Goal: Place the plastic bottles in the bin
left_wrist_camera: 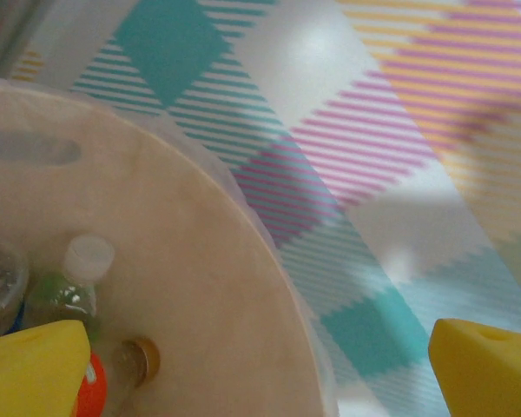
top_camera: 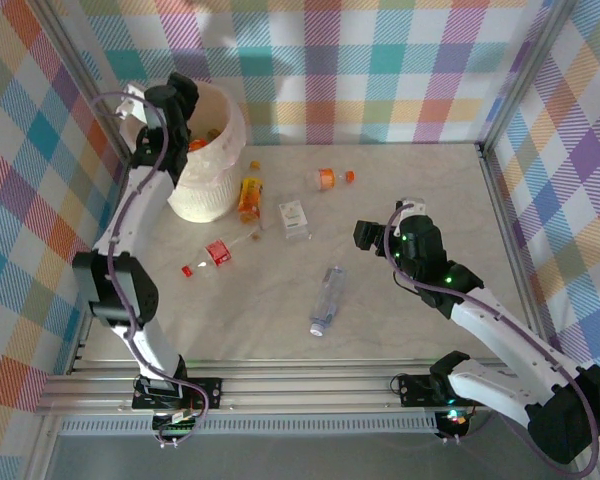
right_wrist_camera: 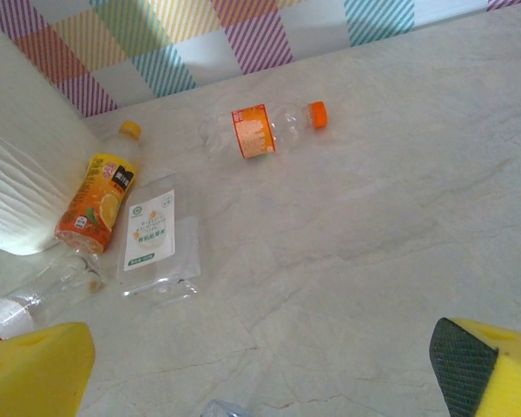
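Plastic bottles (top_camera: 326, 300): several lie scattered on surface (top_camera: 420, 210), others (one white-capped) inside bin (top_camera: 205, 165) far left | left jaws: wide apart over bin, empty | right jaws: wide apart, empty

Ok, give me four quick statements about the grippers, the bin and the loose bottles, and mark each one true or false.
1. The left gripper is open above the round cream-white plastic bin. True.
2. The right gripper is shut on a bottle. False: it is open and empty over the pale stone-look table.
3. A clear plastic bottle with an orange label and orange cap lies on the table. True.
4. The bin is empty. False: a clear white-capped bottle sits inside, among others.
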Robot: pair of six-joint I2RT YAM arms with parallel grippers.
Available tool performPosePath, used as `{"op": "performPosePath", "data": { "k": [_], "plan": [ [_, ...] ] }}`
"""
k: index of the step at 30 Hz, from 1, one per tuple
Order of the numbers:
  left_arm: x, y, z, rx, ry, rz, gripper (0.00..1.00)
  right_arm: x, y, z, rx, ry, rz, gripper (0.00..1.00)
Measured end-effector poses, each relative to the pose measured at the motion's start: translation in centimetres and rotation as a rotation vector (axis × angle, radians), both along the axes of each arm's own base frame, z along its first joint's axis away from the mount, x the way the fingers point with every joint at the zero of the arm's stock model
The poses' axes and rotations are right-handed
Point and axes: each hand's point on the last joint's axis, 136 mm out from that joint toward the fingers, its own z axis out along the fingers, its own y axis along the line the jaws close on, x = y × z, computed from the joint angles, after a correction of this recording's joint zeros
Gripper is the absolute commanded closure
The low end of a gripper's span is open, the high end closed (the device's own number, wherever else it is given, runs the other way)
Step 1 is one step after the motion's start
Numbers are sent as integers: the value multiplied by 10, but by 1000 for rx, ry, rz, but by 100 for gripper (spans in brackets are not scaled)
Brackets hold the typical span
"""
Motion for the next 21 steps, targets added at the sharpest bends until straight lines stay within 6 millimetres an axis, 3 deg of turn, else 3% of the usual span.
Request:
{"op": "performPosePath", "data": {
  "k": [5, 10, 16, 21],
  "plan": [
    [-53, -45, 7, 100, -29, -192, 0, 0, -1, -2, 30, 11, -15, 0],
    [-99, -72, 6, 177, -31, -323, 0, -2, 1, -17, 81, 66, -33, 0],
    [-125, -100, -29, 219, 77, -488, 0, -4, 9, -61, 143, 255, -78, 0],
    [-139, -123, -78, 225, 209, -610, 0, -14, 23, -103, 174, 440, -62, 0]
  ]
}}
